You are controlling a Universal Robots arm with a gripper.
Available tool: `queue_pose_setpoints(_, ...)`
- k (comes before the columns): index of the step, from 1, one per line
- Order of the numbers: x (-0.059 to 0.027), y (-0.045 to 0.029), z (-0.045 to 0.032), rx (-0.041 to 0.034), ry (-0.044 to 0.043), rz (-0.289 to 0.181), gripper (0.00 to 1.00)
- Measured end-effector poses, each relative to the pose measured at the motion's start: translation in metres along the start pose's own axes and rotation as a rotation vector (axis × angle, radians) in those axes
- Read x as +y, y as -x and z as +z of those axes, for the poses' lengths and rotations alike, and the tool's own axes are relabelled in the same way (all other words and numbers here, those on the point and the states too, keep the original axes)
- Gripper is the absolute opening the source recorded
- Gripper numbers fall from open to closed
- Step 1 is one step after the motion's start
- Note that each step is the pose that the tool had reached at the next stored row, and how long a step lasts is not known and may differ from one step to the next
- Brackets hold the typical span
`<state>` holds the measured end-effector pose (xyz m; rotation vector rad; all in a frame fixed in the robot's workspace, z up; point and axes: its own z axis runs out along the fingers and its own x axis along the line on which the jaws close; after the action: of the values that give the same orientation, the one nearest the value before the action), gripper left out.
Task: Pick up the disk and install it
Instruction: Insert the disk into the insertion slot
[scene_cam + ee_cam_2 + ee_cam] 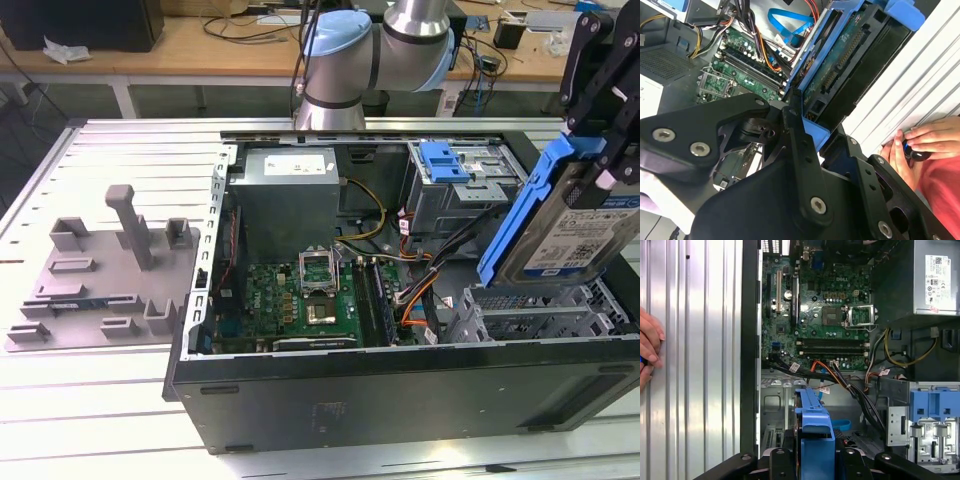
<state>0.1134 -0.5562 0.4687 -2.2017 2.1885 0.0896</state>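
A slatted metal desk (pixel 110 150) carries an open black computer case (pixel 400 385) lying on its side, with a grey plastic fixture (pixel 100 275) resting near it at the exterior view's left. Inside the case lie a green motherboard (pixel 300 300), a grey power supply (pixel 285 195) and bundles of black, orange and yellow cables (pixel 420 270). Toward the exterior view's right sits a grey metal drive cage (pixel 470 205) topped by a blue latch (pixel 445 160).

The arm (pixel 375 50) reaches in from behind the case. Its black hand (pixel 603 165) hangs at the exterior view's right, pressed against the blue rail on either side and so pinching the disk (pixel 565 225) by its upper end. The disk is off the desk, tilted steeply with its labelled face toward the exterior camera, its lower end just above a grey metal bay (pixel 535 310) at the case's near right corner. Whether it touches that bay cannot be told.

In the second wrist view the disk's circuit-board side shows, and a person's fingers (pixel 935 134) rest on the desk slats beside the case.
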Motion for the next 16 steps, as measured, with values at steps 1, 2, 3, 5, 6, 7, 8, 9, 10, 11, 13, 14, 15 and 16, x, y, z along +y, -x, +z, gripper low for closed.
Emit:
queue_pose_setpoints(1,0.0,-0.0001,0.0003,0.0,0.0,0.0,0.37)
queue_pose_setpoints(2,0.0,-0.0003,0.0008,0.0,0.0,0.0,0.37)
queue_pose_setpoints(3,0.0,-0.0004,0.0012,0.0,0.0,0.0,0.37)
queue_pose_setpoints(5,0.0,-0.0007,0.0022,0.0001,0.0,0.0,0.37)
queue_pose_setpoints(6,0.0,-0.0008,0.0026,0.0,0.0,0.0,0.37)
queue_pose_setpoints(7,-0.0001,-0.0009,0.0032,0.0,0.0,0.0,0.37)
queue_pose_setpoints(8,-0.0001,-0.001,0.004,0.0,0.0,0.0,0.37)
queue_pose_setpoints(9,-0.0001,-0.0011,0.0044,0.0001,0.0,0.0,0.37)
queue_pose_setpoints(10,-0.0001,-0.0012,0.0047,0.0001,0.0,0.0,0.37)
queue_pose_setpoints(11,-0.0001,-0.0012,0.0053,0.0001,0.0,0.0,0.37)
queue_pose_setpoints(13,-0.0001,-0.0013,0.0065,0.0001,0.0,0.0,0.37)
queue_pose_setpoints(14,-0.0001,-0.0014,0.0069,0.0001,0.0,0.0,0.37)
queue_pose_setpoints(15,-0.0001,-0.0014,0.0073,0.0001,0.0,0.0,0.37)
queue_pose_setpoints(16,-0.0001,-0.0014,0.0077,0.0001,0.0,0.0,0.37)
